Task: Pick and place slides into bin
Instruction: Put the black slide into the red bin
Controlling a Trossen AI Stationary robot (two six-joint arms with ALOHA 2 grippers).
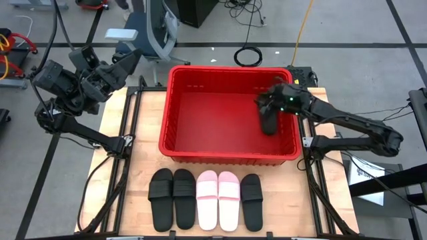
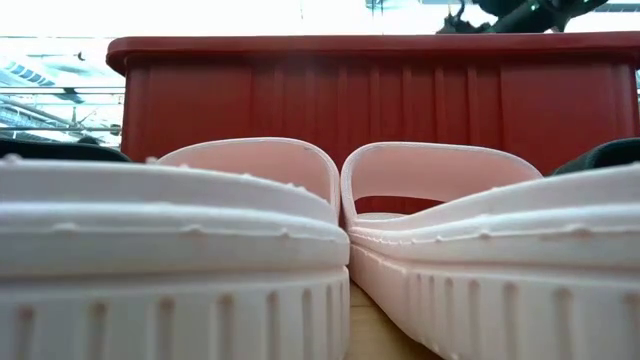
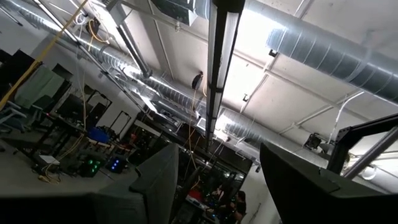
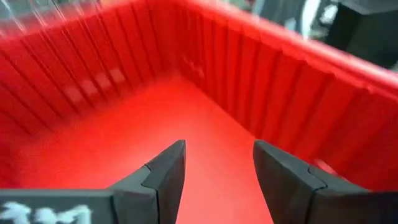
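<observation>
Surface: you have a pale wood table top (image 1: 113,127) crossed by black frame rails, standing on a grey floor with taped lines. A chair (image 1: 150,30) and a coiled black cable (image 1: 248,56) lie beyond the far edge.

Left gripper (image 1: 130,60): raised off the table's far left corner. Its wrist view looks up at ribbed silver ceiling ducts (image 3: 348,56). Fingers partly open, nothing between them.

Slides, one row along the near edge, side by side, straps toward the bin:
- matte black slide (image 1: 161,199)
- second black slide (image 1: 184,198)
- pale pink slide (image 1: 207,199), ridged sole edge
- second pink slide (image 1: 229,199)
- third black slide (image 1: 251,201)

Bin (image 1: 230,69): bright red plastic, rectangular, rolled rim, ribbed sloping walls, behind the row at table centre.

Right gripper (image 1: 267,107): above the bin near its right wall. Fingers stand apart, only red floor between them. The dark shape (image 1: 269,124) below it is a slide.
</observation>
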